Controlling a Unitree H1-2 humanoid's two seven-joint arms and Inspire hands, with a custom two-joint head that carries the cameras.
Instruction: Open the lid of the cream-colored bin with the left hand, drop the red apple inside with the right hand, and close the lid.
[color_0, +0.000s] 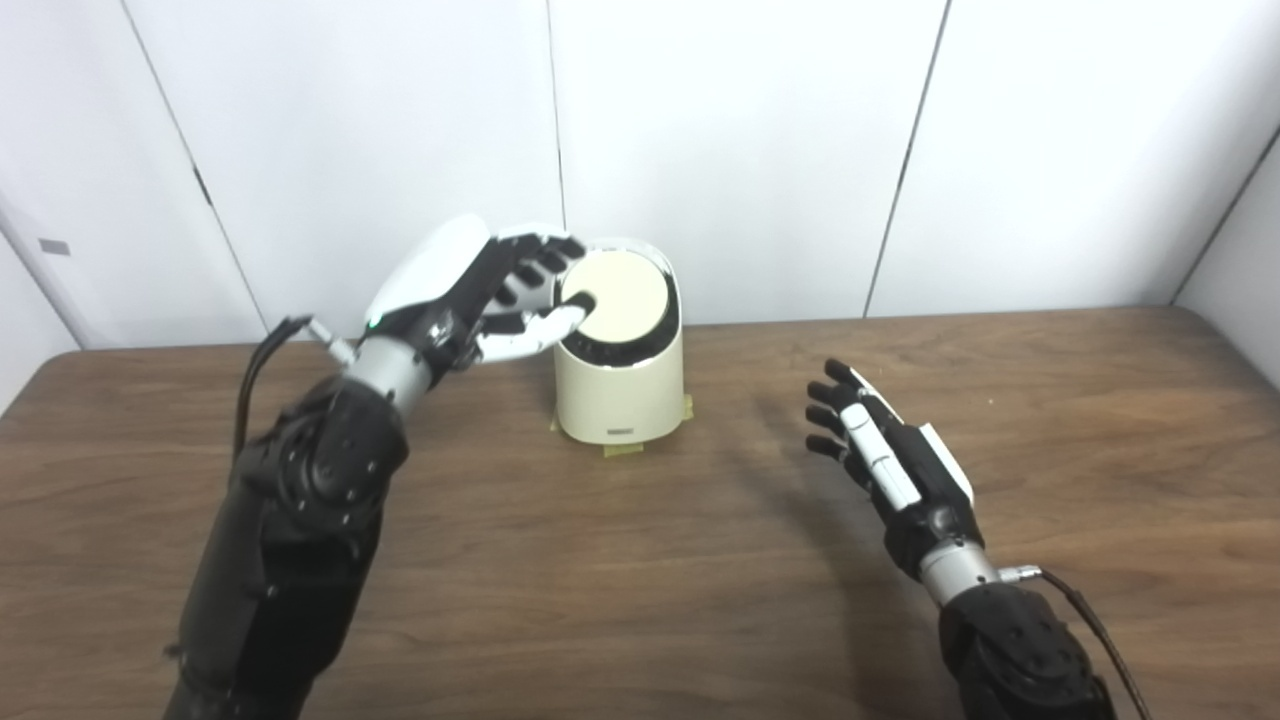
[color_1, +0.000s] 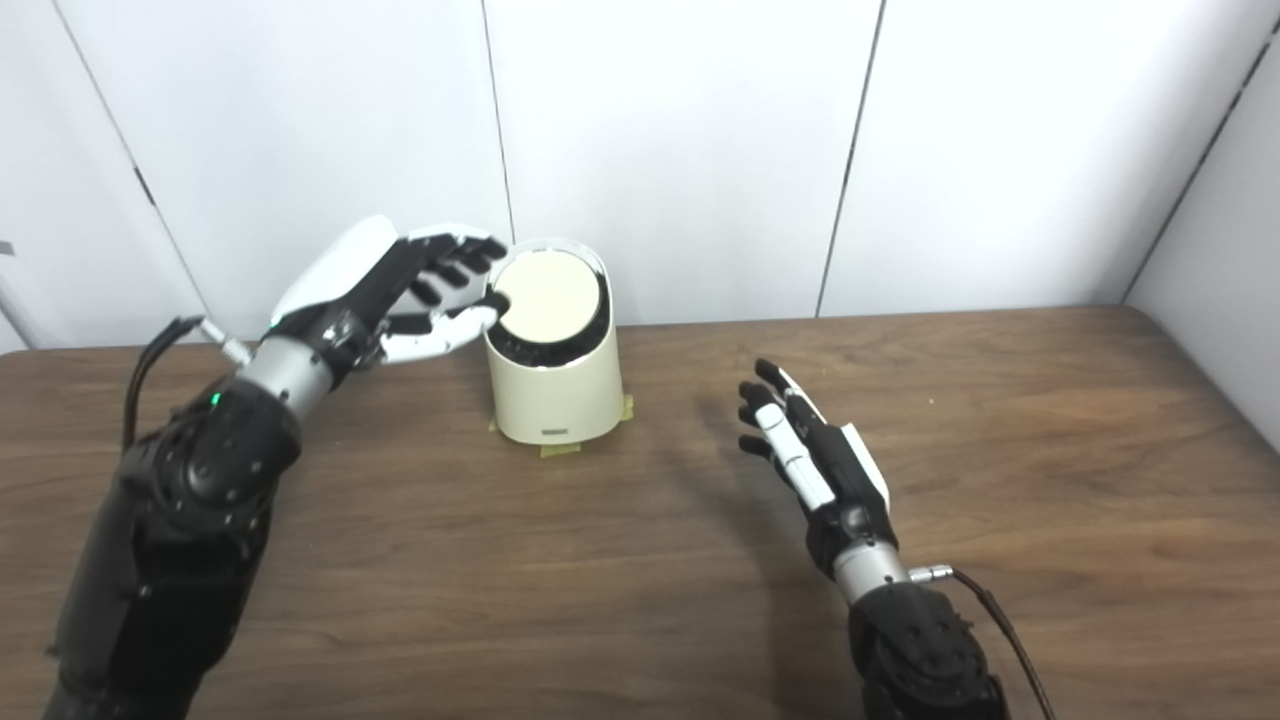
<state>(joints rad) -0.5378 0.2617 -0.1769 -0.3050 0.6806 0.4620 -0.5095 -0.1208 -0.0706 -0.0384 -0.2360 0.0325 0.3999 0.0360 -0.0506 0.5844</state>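
Note:
The cream-colored bin (color_0: 620, 390) stands at the back middle of the wooden table, its round lid (color_0: 622, 295) lying flat in the slanted top, shut. My left hand (color_0: 470, 290) hovers at the bin's upper left with fingers curled, its thumb tip in the air above the lid's left edge; it holds nothing. My right hand (color_0: 880, 455) is to the right of the bin, low over the table, fingers extended and apart, empty. No red apple shows in either view.
The brown wooden table (color_0: 640, 560) runs to a white panelled wall (color_0: 740, 130) right behind the bin. Bits of yellowish tape (color_0: 622, 448) stick out under the bin's base. A cable (color_0: 1090, 620) trails from the right wrist.

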